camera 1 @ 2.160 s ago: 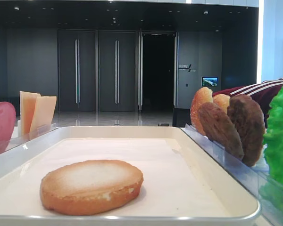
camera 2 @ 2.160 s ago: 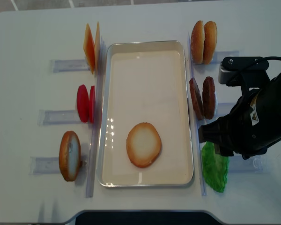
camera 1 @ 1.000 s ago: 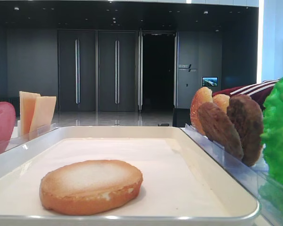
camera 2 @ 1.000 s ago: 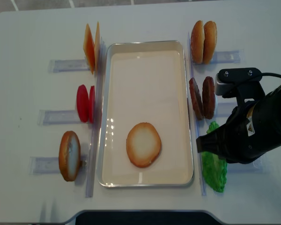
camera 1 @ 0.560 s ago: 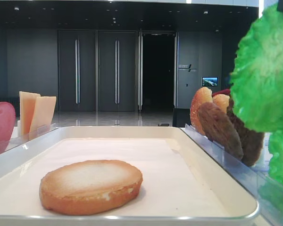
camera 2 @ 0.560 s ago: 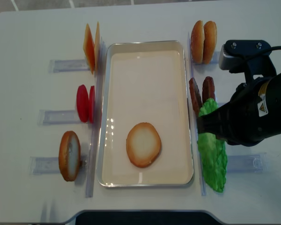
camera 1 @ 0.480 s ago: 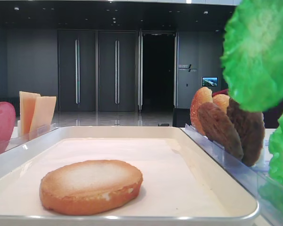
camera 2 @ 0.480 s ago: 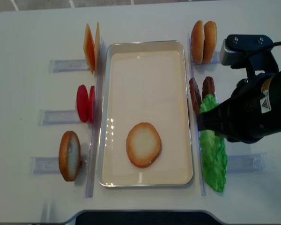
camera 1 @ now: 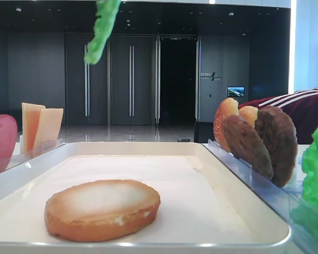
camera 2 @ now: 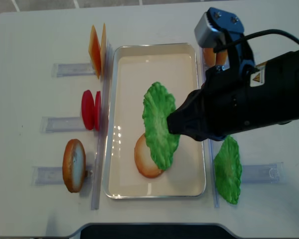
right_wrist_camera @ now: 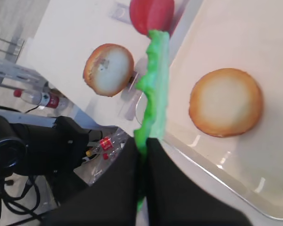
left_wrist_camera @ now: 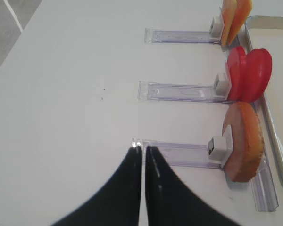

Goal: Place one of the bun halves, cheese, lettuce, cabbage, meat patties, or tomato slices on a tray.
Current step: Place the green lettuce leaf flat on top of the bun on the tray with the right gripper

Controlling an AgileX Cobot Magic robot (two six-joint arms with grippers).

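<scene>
Lettuce (camera 2: 160, 125): your right gripper (right_wrist_camera: 144, 147) is clamped on one edge of the leaf, which hangs out ahead of the jaws in the air above the tray (camera 2: 112, 119). Below the leaf, a bun half (right_wrist_camera: 225, 102) lies flat on the liner. Beyond that, off the tray's edge, tomato slices (right_wrist_camera: 151, 14) and another bun (right_wrist_camera: 108, 69) stand in racks. A second lettuce leaf (camera 2: 228, 170) sits to the right of the tray. Your left gripper (left_wrist_camera: 143, 151) is pinched closed on nothing, over bare table (left_wrist_camera: 75, 94).
</scene>
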